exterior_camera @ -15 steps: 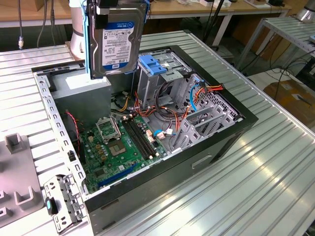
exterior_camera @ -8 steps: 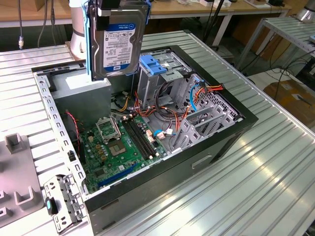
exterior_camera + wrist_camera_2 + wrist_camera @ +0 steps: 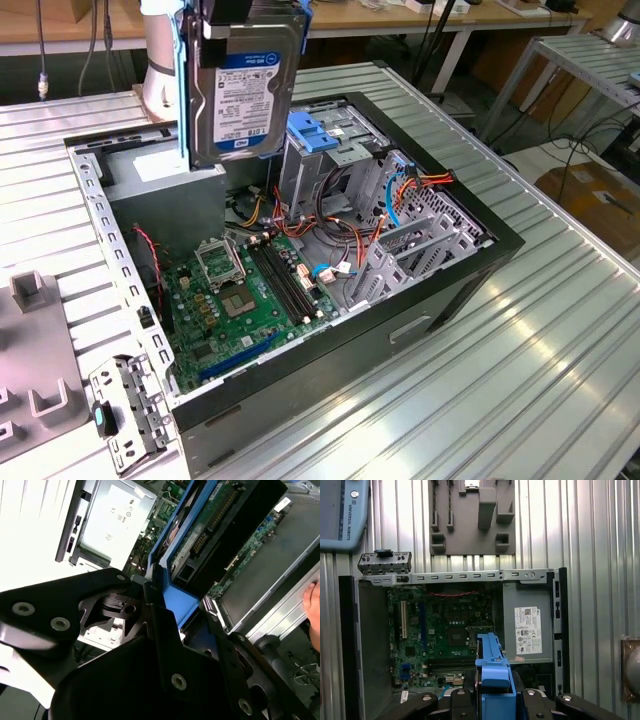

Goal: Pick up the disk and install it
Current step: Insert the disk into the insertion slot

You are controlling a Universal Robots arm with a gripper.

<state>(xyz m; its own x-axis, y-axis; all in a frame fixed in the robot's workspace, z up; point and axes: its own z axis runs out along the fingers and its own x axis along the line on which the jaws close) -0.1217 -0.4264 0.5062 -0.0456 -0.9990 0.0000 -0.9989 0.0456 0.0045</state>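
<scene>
Disk (image 3: 245, 90) hangs gripped by pincer (image 3: 493, 700) over case (image 3: 400, 335).

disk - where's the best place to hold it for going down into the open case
By the blue side rails at its top end, coming from above. The disk hangs upright over the case, so a top grip, as the gripper has now, leaves its lower end free.
</scene>
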